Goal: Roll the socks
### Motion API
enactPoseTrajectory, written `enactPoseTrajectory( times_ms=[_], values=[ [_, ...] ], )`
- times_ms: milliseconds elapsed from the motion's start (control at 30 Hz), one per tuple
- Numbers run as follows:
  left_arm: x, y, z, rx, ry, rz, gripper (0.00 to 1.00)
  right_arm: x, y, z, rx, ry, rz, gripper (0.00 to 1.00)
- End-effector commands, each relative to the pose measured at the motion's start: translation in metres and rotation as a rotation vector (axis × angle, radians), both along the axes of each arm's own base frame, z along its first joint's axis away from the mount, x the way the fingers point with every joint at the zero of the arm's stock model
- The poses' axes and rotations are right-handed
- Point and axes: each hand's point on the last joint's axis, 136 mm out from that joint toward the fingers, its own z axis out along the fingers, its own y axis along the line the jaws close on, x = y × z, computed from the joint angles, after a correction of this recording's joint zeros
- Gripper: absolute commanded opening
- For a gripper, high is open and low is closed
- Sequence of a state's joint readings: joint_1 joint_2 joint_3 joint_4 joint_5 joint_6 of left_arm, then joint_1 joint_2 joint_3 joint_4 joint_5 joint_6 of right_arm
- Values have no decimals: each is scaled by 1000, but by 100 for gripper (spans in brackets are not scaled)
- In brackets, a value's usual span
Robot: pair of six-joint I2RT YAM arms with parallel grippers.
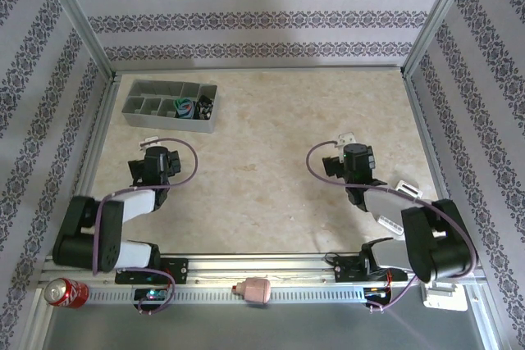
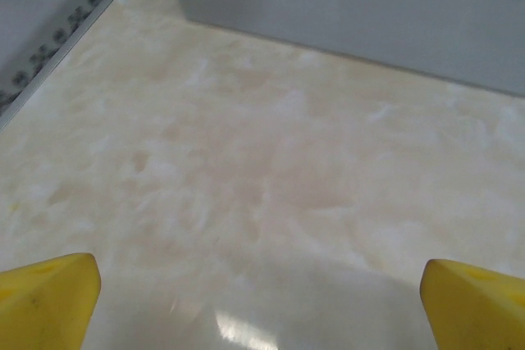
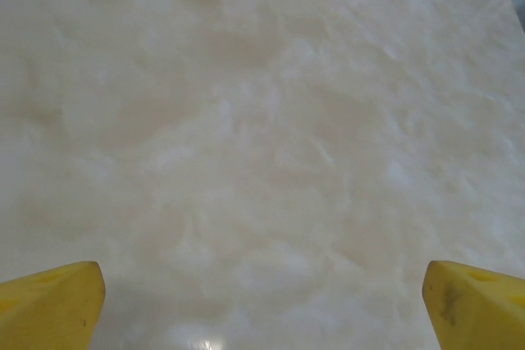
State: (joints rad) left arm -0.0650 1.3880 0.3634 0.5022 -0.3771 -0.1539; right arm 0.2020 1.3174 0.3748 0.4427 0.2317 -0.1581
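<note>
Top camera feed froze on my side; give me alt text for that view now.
Two socks, one colourful and one black, sit in a grey divided tray at the far left corner of the table. The left pincer and right pincer are open and hold nothing, nearer the arm bases and apart from the tray.

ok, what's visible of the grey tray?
The grey tray is a shallow rectangular bin, plastic by the look, split by dividers into several compartments. It lies flat on the table near the far-left corner, slightly skewed. Its right-end compartments hold a bundled teal-and-red sock and a black sock.
</note>
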Motion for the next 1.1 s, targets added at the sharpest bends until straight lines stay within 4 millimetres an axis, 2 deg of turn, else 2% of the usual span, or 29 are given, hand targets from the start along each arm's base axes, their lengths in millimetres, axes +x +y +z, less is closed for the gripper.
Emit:
enactPoseTrajectory(
  times_ms=[0,33,100,167,200,267,300,367,500,833,900,1067],
  values=[
    [46,-5,42,3,-226,-88,100,38,16,45,180,-220,113,98],
    [49,-3,43,1,-255,-96,100,45,13,47,204,-235,100,98],
    [48,-16,36,-23,-218,-172,100,51,-1,43,237,-190,42,98],
    [40,-23,30,-19,-283,-218,100,52,-13,42,270,-213,-1,98],
    [36,-20,38,8,-373,-204,99,50,-18,38,283,-227,-17,98],
    [27,-17,36,-18,-369,-188,99,47,-19,39,289,-339,-17,98],
    [29,-18,35,-23,-353,-191,99,40,-21,31,271,-306,-36,98],
    [37,-14,35,-19,-350,-173,99,40,-19,26,259,-260,-33,98],
    [49,-17,28,-31,-268,-196,99,42,-23,26,261,-273,-57,98],
    [49,-18,27,-31,-265,-201,100,42,-24,25,266,-274,-60,98],
    [49,-18,27,-31,-265,-201,99,51,-25,33,287,-284,-57,98],
    [49,-19,28,-32,-271,-205,99,50,-26,34,292,-290,-51,98]
  ],
)
